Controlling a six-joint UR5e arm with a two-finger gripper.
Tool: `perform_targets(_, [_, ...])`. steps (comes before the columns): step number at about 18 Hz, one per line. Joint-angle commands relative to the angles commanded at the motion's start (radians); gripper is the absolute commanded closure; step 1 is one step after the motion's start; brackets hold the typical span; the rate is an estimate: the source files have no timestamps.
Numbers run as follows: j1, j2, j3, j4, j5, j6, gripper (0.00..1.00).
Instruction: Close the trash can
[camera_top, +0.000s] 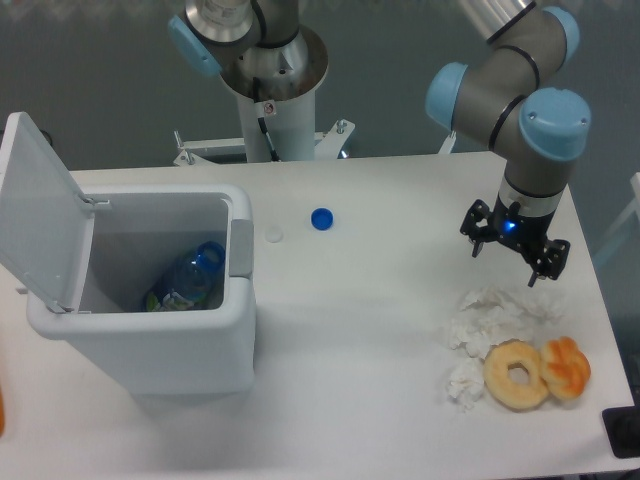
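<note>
The trash can (150, 300) was seen at the table's (350, 350) nine o'clock side, lid (40, 210) swung upright toward nine o'clock, grey tab (241, 248) facing three o'clock. The gripper (512, 252) was held wide apart, empty, at three o'clock, above crumpled tissue (490, 310).

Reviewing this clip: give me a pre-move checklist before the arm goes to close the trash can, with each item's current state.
1. Lid of the trash can open, needs closing: ok.
2. Bottle sits below the rim: ok.
3. Claw empty: ok.
4. Claw near lid: not ok, it hangs far across the table.
5. Blue cap clear of the bin: ok.
6. Hinge condition: cannot tell.
</note>
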Motion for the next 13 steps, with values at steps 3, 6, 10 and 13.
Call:
perform_targets(3, [0.000, 0.003, -0.002, -0.003, -0.002, 0.002, 0.00])
perform_targets(6, [0.000, 0.006, -0.002, -0.006, -0.002, 0.000, 0.00])
perform_targets(10, [0.003, 0.009, 0.002, -0.005, 0.000, 0.002, 0.00])
perform_targets(13, [-0.006, 0.011, -0.002, -0.002, 0.012, -0.014, 0.00])
